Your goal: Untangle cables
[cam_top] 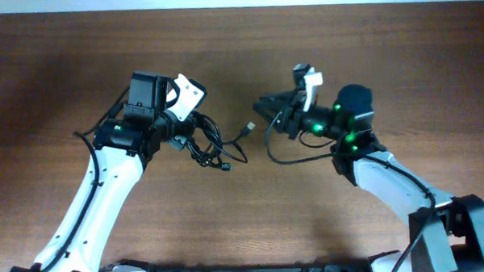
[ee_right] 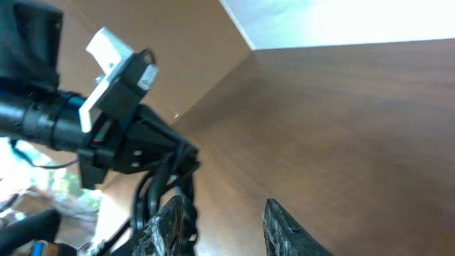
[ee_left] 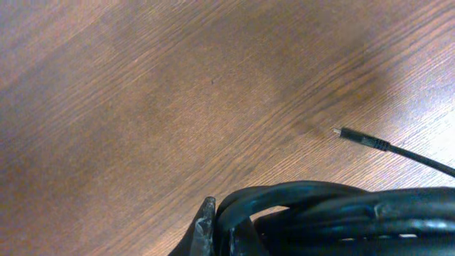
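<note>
The cables (cam_top: 215, 149) are a small knot of thin black cords held above the wooden table, hanging from my left gripper (cam_top: 192, 142). That gripper is shut on the cables; in the left wrist view the bundle (ee_left: 334, 213) fills the bottom edge beside one fingertip (ee_left: 206, 226). One loose cord ends in a small plug (ee_left: 355, 137), also visible from overhead as a plug tip (cam_top: 249, 128). My right gripper (ee_right: 227, 229) is open with bare table between its fingers. Its left finger (ee_right: 169, 224) sits close beside cords (ee_right: 162, 186) hanging from the left gripper.
A thin black cord (cam_top: 283, 160) loops in the air from the right gripper back to its arm; I cannot tell whether it is a task cable or arm wiring. The table's far edge (ee_right: 341, 44) meets a pale wall. Both arm bases stand at the near edge.
</note>
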Controlling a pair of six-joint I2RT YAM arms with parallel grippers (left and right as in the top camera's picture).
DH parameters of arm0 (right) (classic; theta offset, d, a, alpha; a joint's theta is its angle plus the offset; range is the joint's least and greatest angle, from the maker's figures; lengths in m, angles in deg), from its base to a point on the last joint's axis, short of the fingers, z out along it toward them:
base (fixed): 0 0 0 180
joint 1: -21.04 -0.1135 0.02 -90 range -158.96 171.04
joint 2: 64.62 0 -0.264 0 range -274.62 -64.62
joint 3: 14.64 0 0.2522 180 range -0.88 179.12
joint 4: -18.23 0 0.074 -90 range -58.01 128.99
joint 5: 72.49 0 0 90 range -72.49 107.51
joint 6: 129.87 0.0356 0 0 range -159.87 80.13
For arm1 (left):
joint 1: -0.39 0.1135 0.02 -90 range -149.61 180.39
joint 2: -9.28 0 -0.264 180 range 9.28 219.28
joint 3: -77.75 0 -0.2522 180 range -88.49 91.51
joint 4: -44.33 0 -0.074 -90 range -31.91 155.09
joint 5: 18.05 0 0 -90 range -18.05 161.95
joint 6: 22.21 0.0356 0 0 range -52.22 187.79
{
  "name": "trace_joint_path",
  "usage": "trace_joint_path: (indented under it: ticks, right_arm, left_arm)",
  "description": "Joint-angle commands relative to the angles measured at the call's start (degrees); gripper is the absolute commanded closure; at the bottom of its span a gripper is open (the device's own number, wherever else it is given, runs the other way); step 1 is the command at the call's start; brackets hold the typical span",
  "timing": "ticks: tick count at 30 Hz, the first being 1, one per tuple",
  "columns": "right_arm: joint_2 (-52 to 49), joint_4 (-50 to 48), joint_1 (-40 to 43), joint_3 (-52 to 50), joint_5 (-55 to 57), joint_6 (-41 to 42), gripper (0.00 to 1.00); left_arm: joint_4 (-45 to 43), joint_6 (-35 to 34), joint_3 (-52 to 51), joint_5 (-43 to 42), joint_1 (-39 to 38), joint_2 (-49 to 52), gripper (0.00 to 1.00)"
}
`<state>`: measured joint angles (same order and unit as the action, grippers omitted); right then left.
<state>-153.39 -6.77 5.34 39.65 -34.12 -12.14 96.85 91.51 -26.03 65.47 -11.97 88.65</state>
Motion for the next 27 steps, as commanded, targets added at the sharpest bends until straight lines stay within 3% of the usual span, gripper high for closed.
trace_joint_path:
  ticks: [1, 9, 14, 20, 22, 23, 25, 27]
  right_arm:
    - [0.5, 0.0, -3.2, 2.2, 1.8, 1.3, 0.64]
    - [0.3, 2.0, -10.6, 3.4, 2.9, 1.1, 0.65]
    - [0.2, 11.6, -16.4, 3.4, 11.0, -6.7, 0.65]
    - [-0.8, 10.6, -19.3, 3.4, 15.0, -8.9, 0.65]
    - [-1.2, 10.3, -20.7, 3.4, 14.8, -8.9, 0.80]
    - [-1.2, 10.3, -21.1, 3.4, 14.9, -8.9, 0.96]
    - [-1.2, 10.3, -21.1, 3.4, 14.9, -8.9, 0.96]
    - [-1.2, 10.4, -20.6, 3.4, 14.8, -8.9, 0.96]
  left_arm:
    - [-0.1, 2.2, 0.1, -1.7, 0.0, -1.2, 1.00]
    - [-1.2, 6.6, 0.1, -1.7, 0.0, -1.2, 1.00]
    - [-2.4, 3.9, 0.1, -1.9, 0.0, -1.2, 1.00]
    - [-2.3, 3.8, 0.1, -10.4, 0.0, -1.2, 1.00]
    - [-2.3, 3.3, 0.1, -10.8, 0.0, -1.2, 1.00]
    - [-2.3, 2.7, 0.1, -10.7, 0.0, -1.2, 1.00]
    - [-2.6, -1.8, 0.1, -7.3, 0.1, -1.2, 1.00]
    - [-3.2, -12.1, 0.1, 4.2, 0.4, -1.2, 1.00]
